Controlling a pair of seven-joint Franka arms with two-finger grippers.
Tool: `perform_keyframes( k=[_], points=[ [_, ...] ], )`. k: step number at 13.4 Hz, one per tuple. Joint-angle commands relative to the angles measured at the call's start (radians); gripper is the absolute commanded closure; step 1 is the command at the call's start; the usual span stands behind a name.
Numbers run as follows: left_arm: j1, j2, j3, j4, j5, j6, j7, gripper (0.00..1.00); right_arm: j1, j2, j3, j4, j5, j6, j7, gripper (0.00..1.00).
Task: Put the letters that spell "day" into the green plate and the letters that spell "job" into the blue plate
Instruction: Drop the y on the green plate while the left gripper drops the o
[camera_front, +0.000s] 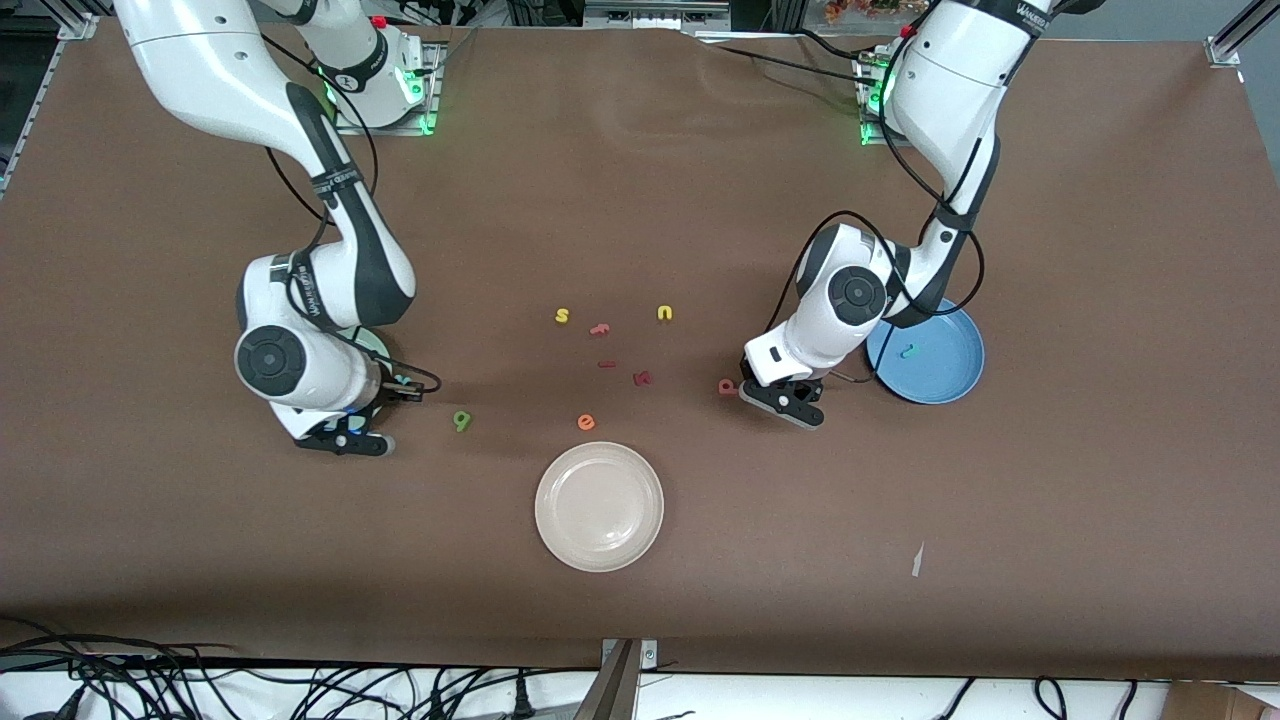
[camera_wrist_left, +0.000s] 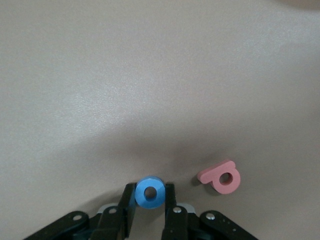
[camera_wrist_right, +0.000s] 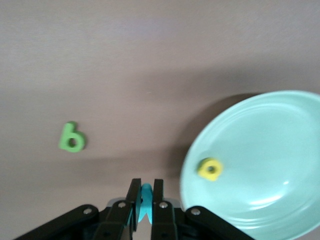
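My left gripper (camera_wrist_left: 150, 189) is shut on the blue ring "o" (camera_wrist_left: 150, 192), low over the table (camera_front: 762, 392). The salmon "d" (camera_wrist_left: 220, 178) lies flat just beside it (camera_front: 727, 386). The blue plate (camera_front: 950, 378) sits at the left arm's end and holds the teal "j" (camera_front: 907, 351). My right gripper (camera_wrist_right: 146, 187) is shut on the teal "y" (camera_wrist_right: 146, 200), over the table by the rim of the green plate (camera_wrist_right: 280, 125). The yellow "a" (camera_wrist_right: 210, 169) rests in that plate. The green "b" (camera_wrist_right: 72, 137) lies on the table (camera_front: 461, 421). The right arm hides most of the green plate (camera_front: 380, 345).
A cream-white plate (camera_front: 599, 560) sits nearest the front camera. Loose letters lie mid-table: yellow "s" (camera_front: 562, 316), orange "f" (camera_front: 600, 328), yellow "u" (camera_front: 665, 313), a dark red bar (camera_front: 606, 364), dark red "k" (camera_front: 643, 378), orange "e" (camera_front: 586, 422).
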Motion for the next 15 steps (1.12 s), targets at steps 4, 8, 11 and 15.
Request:
perform_keyframes(
  k=[4, 8, 11, 15],
  points=[
    [0.052, -0.064, 0.015, 0.008, -0.013, -0.045, 0.014, 0.99, -0.046, -0.007, -0.061, -0.056, 0.002, -0.014, -0.182, 0.96],
    [0.246, -0.270, -0.023, -0.133, -0.012, -0.269, 0.180, 0.96, -0.067, -0.007, -0.050, -0.060, 0.015, -0.015, -0.196, 0.00],
    [0.346, -0.425, -0.026, -0.340, -0.012, -0.271, 0.319, 0.96, -0.055, -0.013, -0.026, -0.041, 0.054, -0.010, -0.109, 0.00],
    [0.423, -0.480, -0.024, -0.446, 0.044, -0.269, 0.362, 0.71, -0.046, -0.002, 0.013, -0.001, 0.118, 0.006, 0.080, 0.00]
  ],
)
